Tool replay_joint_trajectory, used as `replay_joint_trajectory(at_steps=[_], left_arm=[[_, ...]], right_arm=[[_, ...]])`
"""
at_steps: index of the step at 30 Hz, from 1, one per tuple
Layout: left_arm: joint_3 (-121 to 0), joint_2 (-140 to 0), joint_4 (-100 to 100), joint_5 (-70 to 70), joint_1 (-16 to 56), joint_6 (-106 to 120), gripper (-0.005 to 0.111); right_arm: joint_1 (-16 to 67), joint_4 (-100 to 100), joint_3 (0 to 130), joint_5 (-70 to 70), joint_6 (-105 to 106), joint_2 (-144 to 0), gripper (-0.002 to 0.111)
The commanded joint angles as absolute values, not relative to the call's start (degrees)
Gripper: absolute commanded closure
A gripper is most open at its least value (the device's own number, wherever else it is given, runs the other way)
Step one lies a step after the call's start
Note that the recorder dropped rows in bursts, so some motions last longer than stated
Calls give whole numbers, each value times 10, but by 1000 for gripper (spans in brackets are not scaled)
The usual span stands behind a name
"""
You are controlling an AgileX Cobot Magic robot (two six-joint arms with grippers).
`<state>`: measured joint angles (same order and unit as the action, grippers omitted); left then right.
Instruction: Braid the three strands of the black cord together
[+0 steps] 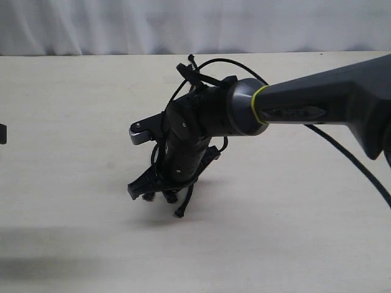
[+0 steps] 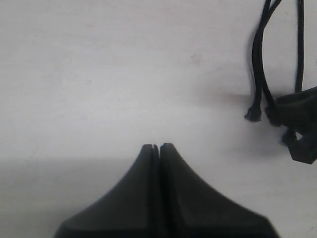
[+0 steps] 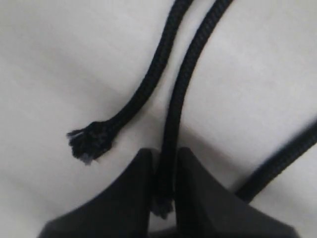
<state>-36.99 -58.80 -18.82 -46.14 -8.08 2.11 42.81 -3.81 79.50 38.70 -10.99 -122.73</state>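
Observation:
My right gripper (image 3: 164, 151) is closing on the middle one of the three strands (image 3: 171, 109), close to its tip. A second strand (image 3: 143, 94) lies beside it on the table and ends in a frayed knobby tip (image 3: 89, 143). The third strand (image 3: 277, 168) runs past on the other side. In the exterior view the right gripper (image 1: 156, 194) points down at mid-table, with strand ends (image 1: 181, 207) hanging at it. The far end of the black cord shows above the wrist. My left gripper (image 2: 156, 146) is shut and empty, well apart from the strands (image 2: 257, 74).
The pale table (image 1: 73, 183) stretches all round, with a white curtain (image 1: 122, 24) behind it. The right arm (image 1: 317, 104) reaches in from the right, trailing a smooth looping cable (image 1: 342, 152). A dark sliver (image 1: 2, 133) shows at the left edge of the exterior view.

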Motion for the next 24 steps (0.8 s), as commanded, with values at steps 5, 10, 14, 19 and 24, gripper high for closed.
replay_joint_trajectory(at_steps=[5,10,14,19,24], left_arm=[[-374,-584,-191,-472,-82,43,107],[-374,-584,-218,-475,-78,67,107],[-374,-584,-245,-465,-43,89,107],[-374,-611,-249,-433,24,88,107],[-374,-670,-256,-383,97,88,107]], right_arm=[[426,16,792,419,-112,-1200,104],[404,76,792,449,-112,-1154,104],[365,81,788,469,-112,-1151,104],[318,63,749,452,-99,-1151,104],[272,25,713,427,-96,-1151,104]])
